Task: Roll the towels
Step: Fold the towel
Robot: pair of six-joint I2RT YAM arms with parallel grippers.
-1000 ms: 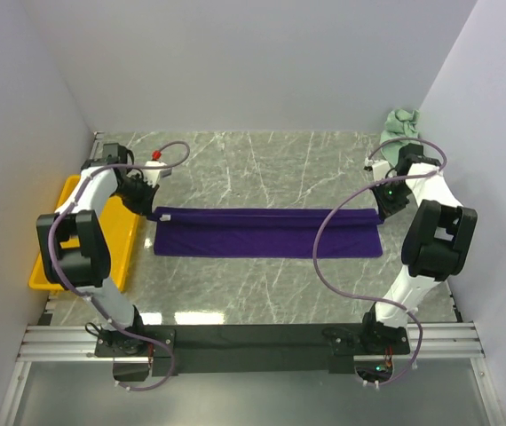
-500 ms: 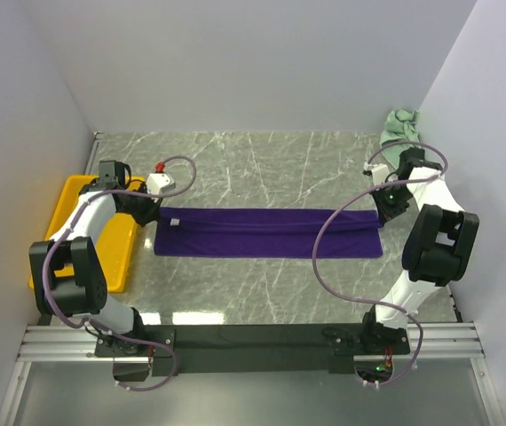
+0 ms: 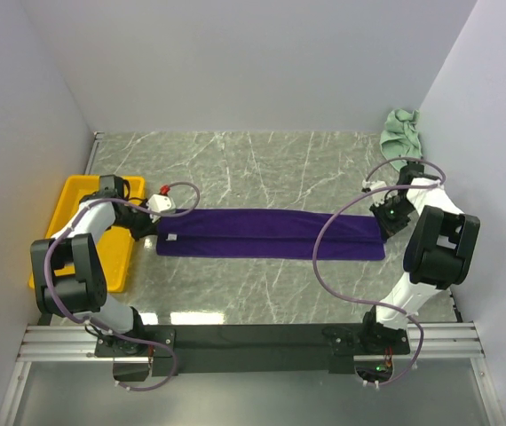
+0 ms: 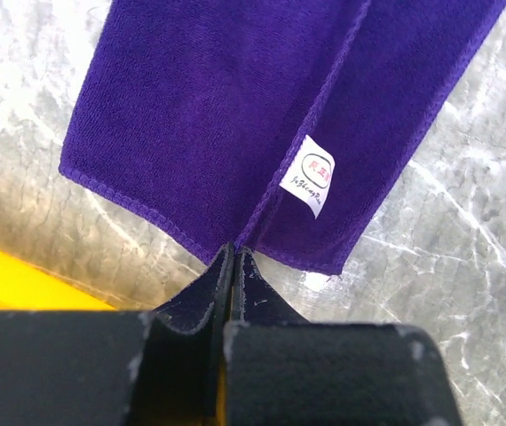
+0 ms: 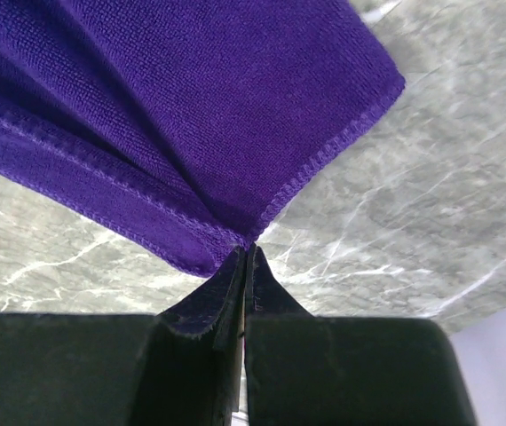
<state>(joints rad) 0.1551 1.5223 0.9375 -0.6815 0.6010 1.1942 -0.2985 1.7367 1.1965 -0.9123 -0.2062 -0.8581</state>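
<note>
Grey marble table (image 3: 262,169) with white walls round it. Purple towel (image 3: 271,233) is laid out flat across the middle, long way left to right, folded double by the look of it. Yellow tray (image 3: 74,197) sits at the left edge, just beside that towel's end. Mint green towel (image 3: 401,131) is bunched up in the far right corner, well apart. Left fingers (image 4: 195,306) are clamped on the purple towel's left end, right fingers (image 5: 204,311) pinching its right end. Tiny white label (image 4: 313,175) near the left end.
</note>
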